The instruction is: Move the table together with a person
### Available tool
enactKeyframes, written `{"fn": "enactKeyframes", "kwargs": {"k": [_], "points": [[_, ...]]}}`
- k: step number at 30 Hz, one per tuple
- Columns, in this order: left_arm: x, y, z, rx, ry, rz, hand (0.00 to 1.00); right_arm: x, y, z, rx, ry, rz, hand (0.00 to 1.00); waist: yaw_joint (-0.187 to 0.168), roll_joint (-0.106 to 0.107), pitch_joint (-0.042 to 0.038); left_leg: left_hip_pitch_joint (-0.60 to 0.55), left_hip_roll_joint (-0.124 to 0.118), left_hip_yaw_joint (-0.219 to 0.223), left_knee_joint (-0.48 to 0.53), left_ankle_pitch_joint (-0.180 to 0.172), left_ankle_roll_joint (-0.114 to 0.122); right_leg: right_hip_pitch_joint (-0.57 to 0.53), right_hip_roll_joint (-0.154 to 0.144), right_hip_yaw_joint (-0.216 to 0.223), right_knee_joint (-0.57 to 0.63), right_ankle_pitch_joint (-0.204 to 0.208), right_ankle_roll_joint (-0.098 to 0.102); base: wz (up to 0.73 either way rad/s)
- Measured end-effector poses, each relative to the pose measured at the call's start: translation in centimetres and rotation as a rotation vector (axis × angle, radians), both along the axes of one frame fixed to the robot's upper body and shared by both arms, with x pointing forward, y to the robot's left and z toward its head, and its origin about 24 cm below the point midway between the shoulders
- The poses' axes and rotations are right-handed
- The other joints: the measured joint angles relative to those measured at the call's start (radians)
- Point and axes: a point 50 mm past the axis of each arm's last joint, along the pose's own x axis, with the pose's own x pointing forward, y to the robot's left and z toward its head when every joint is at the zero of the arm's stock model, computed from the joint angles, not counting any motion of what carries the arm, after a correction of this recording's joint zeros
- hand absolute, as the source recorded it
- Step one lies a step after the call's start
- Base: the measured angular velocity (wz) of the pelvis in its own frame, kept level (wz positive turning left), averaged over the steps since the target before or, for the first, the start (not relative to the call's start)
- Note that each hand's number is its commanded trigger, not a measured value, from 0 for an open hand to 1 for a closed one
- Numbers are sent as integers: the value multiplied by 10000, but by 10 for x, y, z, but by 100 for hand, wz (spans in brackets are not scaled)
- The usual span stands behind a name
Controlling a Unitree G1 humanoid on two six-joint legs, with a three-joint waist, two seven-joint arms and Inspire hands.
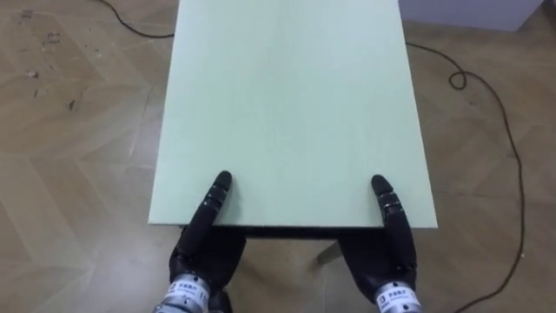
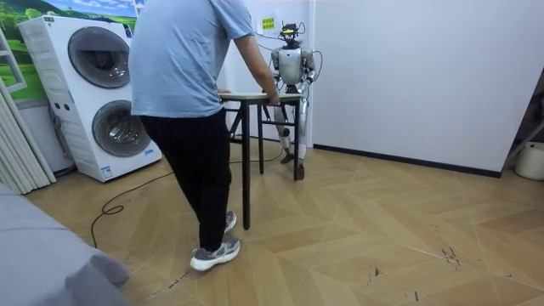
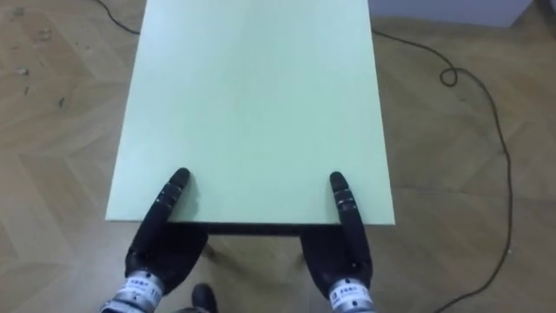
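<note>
Table (image 1: 287, 104): pale green top, running from the lower middle of the eye view to its top edge. The left hand (image 1: 207, 235) and right hand (image 1: 393, 243) each pinch the near edge by a lower corner, thumb flat on top and the rest tucked beneath. The far end is held by a person (image 2: 191, 93) at the room view's left, with the robot at upper centre. Risk: these shallow thumb holds may slide off if the person pulls faster than the robot steps, dropping the near end.
</note>
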Motion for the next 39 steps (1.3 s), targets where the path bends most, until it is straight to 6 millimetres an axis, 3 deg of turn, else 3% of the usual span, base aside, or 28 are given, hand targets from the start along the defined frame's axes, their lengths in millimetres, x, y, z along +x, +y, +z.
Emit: {"fn": "enactKeyframes", "kwargs": {"k": [2, 3, 4, 6, 8, 10, 11, 12, 13, 16, 17, 18, 19, 20, 21, 22, 24, 26, 28, 29, 31, 32, 33, 34, 35, 36, 37, 39], "points": [[-4, -1, -4, -172, 224, 114, 100, -1, -2, -1, -142, 79, 110, 100, 140, 144, 41, 5, 58, 12, 1824, -1597, 298, -120, -263, -560, 172, 126, -173, -35], [-8, 1, -7, -304, 421, 297, 100, -2, -2, -2, -281, 122, 297, 100, 327, 242, 46, 20, 178, 18, 3855, -2976, 363, -117, -345, -832, 168, 184, -247, -60], [-12, 1, -9, -423, 553, 414, 100, -3, -2, -2, -405, 158, 429, 100, 287, 419, 57, 44, 277, -105, 5668, -3784, 255, -143, -321, -1154, 172, 289, -329, -46], [-15, -1, -10, -537, 655, 435, 100, -3, -4, -2, -457, 180, 443, 100, 204, 638, 53, 483, 363, -319, 7620, -4316, 158, -293, -301, -1692, 381, 355, -443, 3], [-15, -1, -10, -577, 662, 436, 100, -3, -3, -2, -437, 152, 436, 100, -74, 744, 57, 1424, 473, -431, 8336, -4316, 137, -477, -267, -2098, 533, 394, -546, 40], [-13, -1, -9, -547, 594, 404, 100, -2, -3, -1, -427, 104, 419, 100, -513, 806, 56, 3166, 814, -390, 7489, -4241, 16, -894, -279, -2426, 914, 430, -610, 46], [-12, -2, -9, -553, 561, 372, 100, -2, -4, 0, -436, 63, 395, 100, -527, 875, 55, 3536, 898, -381, 7044, -4216, -27, -1068, -279, -2467, 1050, 436, -621, 22], [-9, -4, -7, -574, 458, 309, 100, 0, -5, 2, -460, -38, 325, 100, -545, 996, 72, 4146, 872, -317, 5931, -4837, -511, -1461, -339, -2494, 1430, 464, -620, 18], [-8, -5, -7, -650, 441, 347, 100, 0, -7, 2, -524, -70, 326, 100, -705, 1013, 79, 4432, 625, -164, 4930, -5192, -534, -1727, -548, -2321, 1624, 617, -644, 49], [-7, -8, -9, -673, 531, 249, 100, -3, -11, 1, -610, -12, 248, 100, -1169, 1090, 57, 5237, -141, -286, 2543, -5158, -567, -2606, -887, -635, 2536, 1168, -754, 48], [-7, -8, -9, -674, 509, 249, 100, -3, -10, 1, -575, -7, 241, 100, -1193, 1086, 61, 5400, -222, -282, 2207, -5172, -576, -2925, -998, -422, 3074, 1240, -797, 5], [-9, -6, -10, -643, 541, 380, 100, -3, -9, 0, -547, 20, 380, 100, -1322, 1298, 63, 5604, -151, -362, 1890, -5347, -523, -3703, -680, -8, 3576, 1166, -714, -36], [-11, 0, -8, -639, 336, 706, 100, 1, -2, 4, -476, -166, 699, 100, -1268, 1517, 6, 5432, 183, -372, 1878, -5796, -559, -4054, 376, 310, 1854, 1541, -790, -44], [-11, 4, -4, -593, 127, 796, 100, 2, 1, 8, -436, -364, 798, 100, -1174, 1448, -28, 5319, 156, -379, 1905, -6074, -693, -4126, 504, 120, 1041, 2716, -1196, -33], [-8, 0, 1, -731, -175, 751, 100, 2, 0, 15, -452, -689, 711, 100, -1054, 1456, -31, 5252, 50, -362, 1935, -6656, -694, -4236, 268, -370, 1061, 2789, -1160, 10], [-1, -6, 4, -760, -181, 635, 100, 6, -2, 17, -485, -773, 541, 100, -1019, 1468, -18, 5169, -1, -429, 1819, -6816, -636, -4415, 76, -419, 1299, 2802, -1162, 38], [9, -13, 2, -685, -77, 286, 100, 7, -9, 16, -588, -717, 211, 100, -1084, 1340, -21, 5038, -187, -474, 1343, -6802, -586, -4440, -249, -474, 1223, 2953, -1024, 54], [14, -16, 1, -669, -83, 181, 100, 7, -13, 15, -641, -700, 113, 100, -1084, 1274, -16, 5034, -414, -403, 1001, -6965, -261, -4449, -419, -621, 876, 3368, -982, 28], [13, -15, -5, -559, 144, 232, 100, 5, -12, 9, -679, -430, 103, 100, -1083, 958, -34, 4794, -884, -375, 1334, -6910, 25, -4140, -723, -685, 49, 4129, -978, 2], [13, -15, -6, -563, 188, 245, 100, 4, -13, 8, -689, -392, 77, 100, -1110, 909, -51, 4701, -1011, -376, 1472, -6907, 113, -4063, -800, -634, -159, 4308, -888, 0], [12, -16, -9, -637, 385, 225, 100, 2, -14, 6, -711, -266, 57, 100, -1126, 598, -49, 4415, -1661, -276, 1868, -6764, 522, -3883, -1182, -207, -930, 5096, -469, -5], [11, -17, -9, -704, 445, 219, 100, 2, -14, 6, -711, -257, 67, 100, -1140, 549, -47, 4309, -1798, -236, 1983, -6733, 629, -3831, -1293, -148, -1174, 5322, -235, -3], [10, -17, -11, -816, 545, 220, 100, 2, -15, 6, -753, -244, 127, 100, -1282, 467, -52, 4102, -2020, -154, 2160, -6625, 843, -3714, -1371, 114, -1734, 5768, 742, 0], [9, -16, -12, -822, 600, 222, 100, 2, -17, 6, -881, -226, 253, 100, -1330, 420, -32, 3927, -2052, 89, 2296, -6517, 1054, -3670, -1527, 245, -1789, 5911, 1608, 9], [9, -16, -13, -830, 655, 201, 100, 1, -18, 4, -882, -155, 252, 100, -1381, 477, -3, 3854, -1914, 284, 2419, -6501, 1112, -3708, -1592, 216, -1281, 5686, 1348, 36], [9, -19, -15, -778, 799, 63, 100, -4, -20, 0, -845, 78, 127, 100, -1522, 563, 12, 3857, -1578, 793, 2473, -6460, 1123, -3828, -1790, 116, 557, 4494, 554, 67], [9, -19, -16, -634, 860, -39, 100, -7, -20, -2, -777, 227, 78, 100, -1698, 564, 13, 3852, -1372, 1086, 2332, -6240, 1076, -3820, -1907, 283, 2144, 3263, 519, 68], [9, -19, -16, -577, 851, -126, 100, -8, -21, -3, -717, 263, 24, 100, -1676, 567, -4, 3869, -1251, 1726, 1878, -5833, 1054, -3518, -2246, 340, 3934, 1864, 572, 31]]}}
